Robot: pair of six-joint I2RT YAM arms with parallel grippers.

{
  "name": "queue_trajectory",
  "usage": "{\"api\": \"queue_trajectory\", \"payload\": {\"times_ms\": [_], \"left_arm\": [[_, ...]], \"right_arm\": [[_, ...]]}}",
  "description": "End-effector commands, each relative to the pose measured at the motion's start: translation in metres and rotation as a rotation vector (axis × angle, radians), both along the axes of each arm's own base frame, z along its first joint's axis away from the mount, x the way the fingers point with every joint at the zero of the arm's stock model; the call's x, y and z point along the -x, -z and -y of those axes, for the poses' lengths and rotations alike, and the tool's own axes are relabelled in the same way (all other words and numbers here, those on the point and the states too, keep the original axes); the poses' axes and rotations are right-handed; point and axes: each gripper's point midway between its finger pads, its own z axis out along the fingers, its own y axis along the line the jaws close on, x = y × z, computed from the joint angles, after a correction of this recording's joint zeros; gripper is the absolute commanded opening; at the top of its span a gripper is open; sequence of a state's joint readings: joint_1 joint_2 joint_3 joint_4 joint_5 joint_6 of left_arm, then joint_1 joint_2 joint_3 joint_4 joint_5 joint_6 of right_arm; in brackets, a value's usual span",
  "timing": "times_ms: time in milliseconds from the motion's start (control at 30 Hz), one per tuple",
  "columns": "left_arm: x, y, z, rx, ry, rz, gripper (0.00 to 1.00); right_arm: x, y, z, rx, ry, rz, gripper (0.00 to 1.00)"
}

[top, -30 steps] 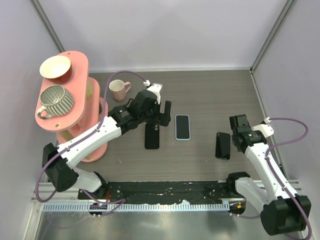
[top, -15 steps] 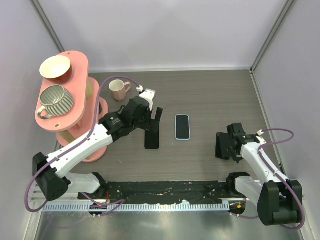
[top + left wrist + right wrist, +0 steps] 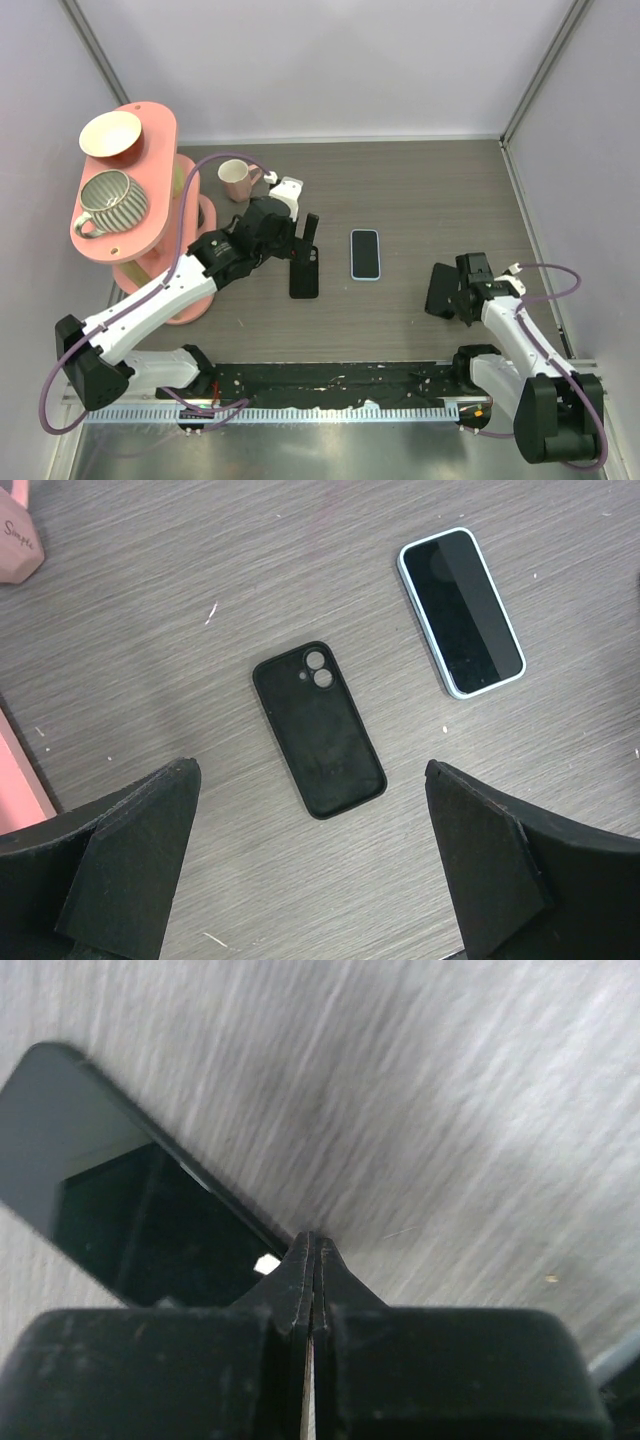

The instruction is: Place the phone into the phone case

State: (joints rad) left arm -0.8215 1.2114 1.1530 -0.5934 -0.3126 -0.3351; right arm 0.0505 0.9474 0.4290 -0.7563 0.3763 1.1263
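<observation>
The light-blue phone [image 3: 365, 254] lies screen up at the table's middle; it also shows in the left wrist view [image 3: 461, 612]. The black phone case [image 3: 304, 273] lies flat just left of it, camera cutout at its far end, open side up [image 3: 318, 730]. My left gripper [image 3: 305, 236] hovers open and empty above the case's far end, with the case between its fingers in the left wrist view [image 3: 306, 770]. My right gripper [image 3: 457, 291] is shut and empty, low on the table, its tips [image 3: 312, 1238] against the edge of a dark glossy phone-sized slab [image 3: 120, 1210].
The dark slab [image 3: 439, 290] lies right of the phone, slightly tilted. A pink mug [image 3: 236, 180] stands at the back left. A pink two-tier stand [image 3: 150, 230] at the left holds a cream bowl [image 3: 110, 133] and a striped cup [image 3: 112, 198]. Walls enclose the table.
My left arm drew back left and its gripper now hangs over the case. My right arm came down and leftward to the dark slab's edge; the slab looks slightly shifted.
</observation>
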Motion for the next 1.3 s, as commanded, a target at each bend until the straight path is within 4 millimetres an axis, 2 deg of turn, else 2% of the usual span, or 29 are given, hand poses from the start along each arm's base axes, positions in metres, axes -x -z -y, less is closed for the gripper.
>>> {"api": "queue_trajectory", "payload": {"times_ms": [0, 167, 200, 367, 533, 767, 867, 1033, 1067, 1233, 1267], "left_arm": [[-0.008, -0.022, -0.002, 0.039, -0.019, 0.078, 1.00], [-0.008, -0.021, -0.002, 0.034, -0.019, 0.076, 1.00], [-0.008, -0.020, -0.003, 0.031, -0.020, 0.075, 1.00], [-0.007, -0.020, -0.003, 0.032, -0.018, 0.073, 1.00], [-0.008, -0.022, -0.003, 0.038, -0.019, 0.080, 1.00], [-0.005, -0.026, -0.001, 0.061, 0.002, 0.093, 1.00], [-0.005, -0.028, -0.003, 0.063, -0.004, 0.105, 1.00], [-0.005, -0.028, -0.003, 0.063, -0.001, 0.112, 1.00], [-0.005, -0.028, -0.004, 0.061, -0.001, 0.111, 1.00], [-0.003, -0.028, 0.000, 0.073, 0.019, 0.105, 1.00], [-0.003, -0.028, 0.000, 0.074, 0.020, 0.104, 1.00]], "right_arm": [[-0.021, 0.001, -0.042, -0.215, -0.102, 0.127, 0.01], [-0.027, 0.000, -0.077, -0.406, -0.147, 0.219, 0.01], [-0.037, -0.004, -0.081, -0.431, -0.143, 0.269, 0.01], [-0.044, 0.008, -0.086, -0.469, -0.131, 0.300, 0.01], [-0.060, 0.002, -0.096, -0.488, -0.177, 0.321, 0.01], [-0.093, -0.010, -0.095, -0.433, -0.242, 0.359, 0.01], [-0.103, -0.009, -0.095, -0.421, -0.255, 0.356, 0.01], [-0.121, 0.004, -0.092, -0.382, -0.276, 0.333, 0.01], [-0.132, -0.002, -0.093, -0.379, -0.288, 0.365, 0.01], [-0.158, -0.001, -0.089, -0.320, -0.329, 0.369, 0.01], [-0.169, -0.009, -0.087, -0.295, -0.344, 0.377, 0.01]]}}
